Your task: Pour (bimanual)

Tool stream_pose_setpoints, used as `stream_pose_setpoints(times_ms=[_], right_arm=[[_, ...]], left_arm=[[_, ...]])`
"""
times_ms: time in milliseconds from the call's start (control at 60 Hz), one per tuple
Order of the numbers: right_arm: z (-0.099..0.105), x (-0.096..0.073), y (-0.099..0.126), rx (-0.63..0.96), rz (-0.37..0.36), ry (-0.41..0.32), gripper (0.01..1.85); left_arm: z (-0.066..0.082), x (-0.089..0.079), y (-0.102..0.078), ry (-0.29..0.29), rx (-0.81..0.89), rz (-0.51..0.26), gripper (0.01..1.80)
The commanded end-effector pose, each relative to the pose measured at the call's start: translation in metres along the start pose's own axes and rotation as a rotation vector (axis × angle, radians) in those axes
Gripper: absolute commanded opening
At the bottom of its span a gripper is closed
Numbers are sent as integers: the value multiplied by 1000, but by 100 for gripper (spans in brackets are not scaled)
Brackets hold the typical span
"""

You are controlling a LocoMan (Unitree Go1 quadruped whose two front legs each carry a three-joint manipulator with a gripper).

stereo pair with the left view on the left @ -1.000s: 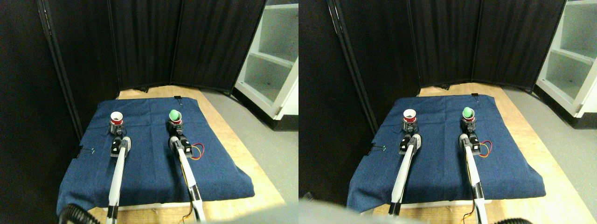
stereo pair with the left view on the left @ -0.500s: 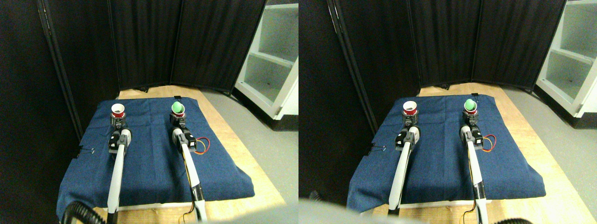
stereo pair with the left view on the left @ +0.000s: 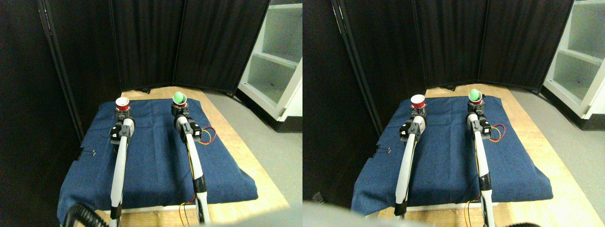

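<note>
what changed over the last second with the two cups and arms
Both manipulators rose and reached forward, carrying their cups up in the picture: the left gripper lifted the red cup, the right gripper lifted the green cup. Nothing was let go, and no pouring shows yet. The blue cloth, the binder clip and the white shelf stayed put.

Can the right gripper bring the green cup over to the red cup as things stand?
Probably yes. Only bare blue cloth shows between the green cup at the right gripper and the red cup at the left gripper; reach itself can't be judged.
</note>
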Motion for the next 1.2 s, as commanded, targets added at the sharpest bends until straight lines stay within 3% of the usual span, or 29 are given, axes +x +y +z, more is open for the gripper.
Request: stream_pose_setpoints(times_ms=[17, 233, 583, 1050, 1200], right_arm=[[-2, -1, 18, -12, 71, 15, 33], [-6, -1, 32, -72, 119, 45, 33], [-10, -4, 48, -78, 128, 55, 33], [-11, -21, 84, -144, 177, 96, 33], [-12, -26, 92, -181, 168, 122, 33]], left_arm=[[-5, -3, -18, 36, -2, -54, 33], [-15, -3, -34, 50, -8, -54, 33], [-32, -1, -44, 102, 8, -45, 33], [-46, -23, -61, 127, 13, -53, 33], [-53, -28, -59, 125, -17, -36, 33]])
